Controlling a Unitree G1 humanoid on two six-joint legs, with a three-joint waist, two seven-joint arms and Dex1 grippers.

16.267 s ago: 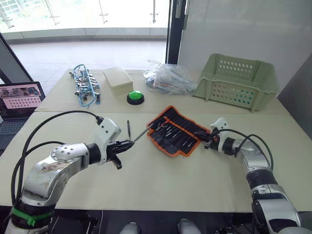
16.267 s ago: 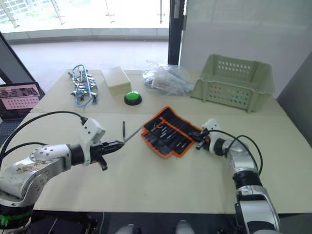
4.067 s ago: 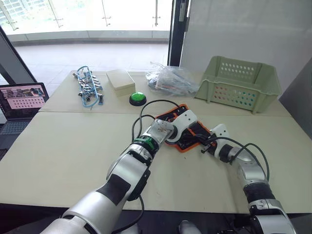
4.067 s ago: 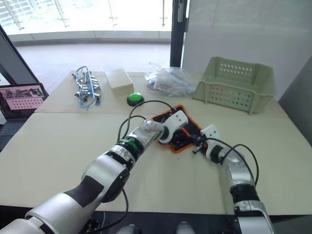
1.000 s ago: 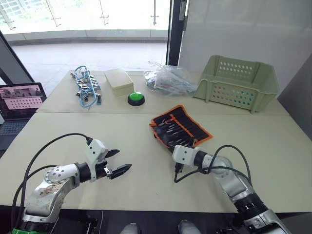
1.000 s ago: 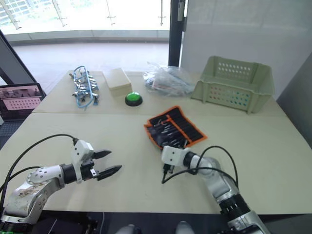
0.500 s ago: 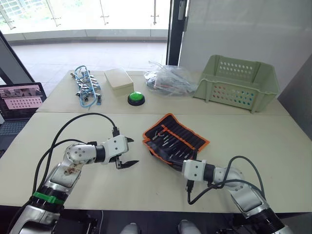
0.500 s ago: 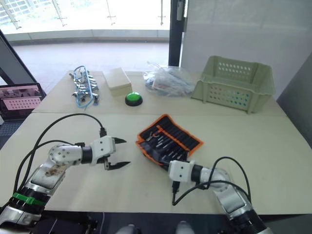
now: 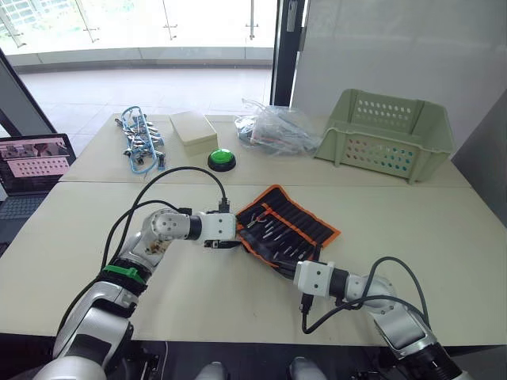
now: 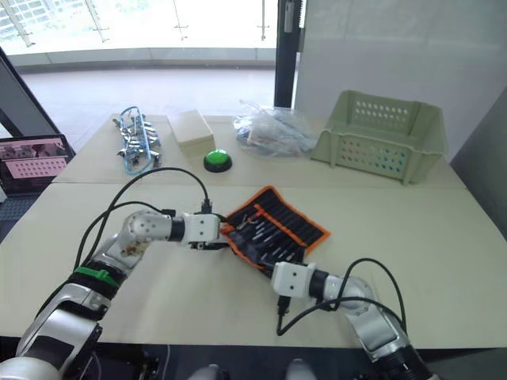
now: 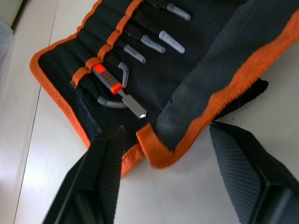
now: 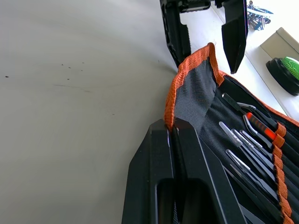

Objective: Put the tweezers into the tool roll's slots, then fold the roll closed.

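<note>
White left gripper (image 11: 159, 182) has reached the tool roll (image 9: 287, 229), jaws apart.

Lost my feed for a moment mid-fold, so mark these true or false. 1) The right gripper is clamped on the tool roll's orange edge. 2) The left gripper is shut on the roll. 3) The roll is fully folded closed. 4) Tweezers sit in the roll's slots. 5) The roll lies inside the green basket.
1) True: the right gripper is shut on the tool roll at its lifted orange edge.
2) False: the left gripper is open, its fingers either side of the roll's corner.
3) False: only one flap is turned up; the inner face lies open.
4) True: the tweezers are tucked into the slots.
5) False: it lies on the table, nearer than the green basket.
</note>
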